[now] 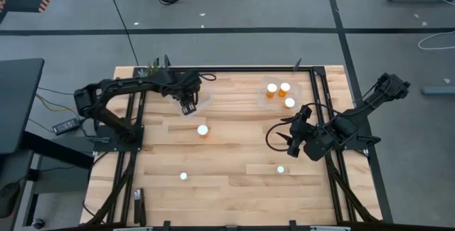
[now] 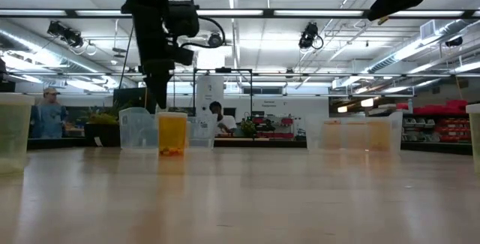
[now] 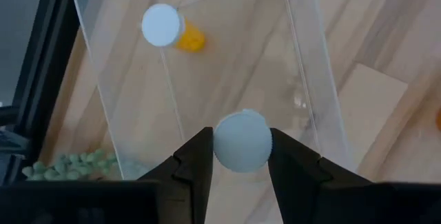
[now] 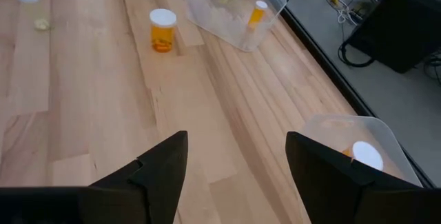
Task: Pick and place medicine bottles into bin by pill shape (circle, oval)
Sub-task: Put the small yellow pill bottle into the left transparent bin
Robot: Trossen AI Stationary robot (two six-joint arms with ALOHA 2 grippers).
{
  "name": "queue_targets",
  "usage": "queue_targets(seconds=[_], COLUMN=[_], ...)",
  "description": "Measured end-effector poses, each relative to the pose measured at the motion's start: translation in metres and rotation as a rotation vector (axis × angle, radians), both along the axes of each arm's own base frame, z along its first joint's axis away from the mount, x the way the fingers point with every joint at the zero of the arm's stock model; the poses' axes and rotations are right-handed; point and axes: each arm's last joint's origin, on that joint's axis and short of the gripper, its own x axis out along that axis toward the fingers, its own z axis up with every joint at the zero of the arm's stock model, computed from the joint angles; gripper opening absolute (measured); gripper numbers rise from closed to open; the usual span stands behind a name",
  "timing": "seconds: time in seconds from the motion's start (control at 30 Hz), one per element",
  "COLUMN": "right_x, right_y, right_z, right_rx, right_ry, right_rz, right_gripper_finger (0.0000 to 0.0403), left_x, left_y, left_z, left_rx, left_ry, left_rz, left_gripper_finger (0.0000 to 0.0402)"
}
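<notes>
In the high view, the left pincer [image 1: 188, 108] is hanging over a clear tub [image 1: 201, 101] at the far left part of the tabletop [image 1: 234, 188]. One bottle with orange body [image 1: 203, 131] is standing just below this pincer in the picture, out on the wood. The right pincer [image 1: 292, 138] is waiting near the right edge. Beyond it, a second clear tub [image 1: 264, 87] is holding three capped bottles [image 1: 278, 89]. Two more white-capped clear bottles are standing nearer the front edge, one [image 1: 183, 176] on the left and one [image 1: 281, 169] below the right pincer.

In the low view, one yellow-orange bottle [image 2: 172, 133] is standing directly under the dark left arm, with clear tubs behind it.

In the left wrist view, the left pincer [image 3: 242, 156] is clenching a white-capped bottle [image 3: 242, 140] between its two fingers, above the clear tub. One other bottle [image 3: 170, 29] is standing inside that tub, ahead of the pincer.

In the right wrist view, the right pincer [image 4: 236, 156] is standing released, its fingers wide apart with only bare wood between them. One bottle [image 4: 162, 29] is standing ahead of it.
</notes>
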Motion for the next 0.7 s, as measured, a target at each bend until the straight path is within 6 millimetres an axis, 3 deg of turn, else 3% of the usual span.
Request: queue_targets(seconds=[0.27, 0.47, 0.7], right_x=[0.0, 0.0, 0.0], right_y=[0.0, 0.0, -0.001], right_z=[0.0, 0.0, 0.001], right_rx=[-0.002, -0.013, -0.019], right_ry=[-0.003, -0.009, -0.013], right_rz=[-0.003, -0.01, -0.014], right_gripper_finger=[0.0252, 0.0252, 0.0252], left_x=[-0.021, -0.037, -0.042], left_y=[-0.008, -0.008, -0.006], left_z=[-0.006, -0.018, -0.029], left_rx=[0.04, 0.023, 0.014], left_ry=[-0.134, -0.137, -0.138], left_rz=[0.024, 0.077, 0.122], left_gripper_finger=[0.0128, 0.0133, 0.013])
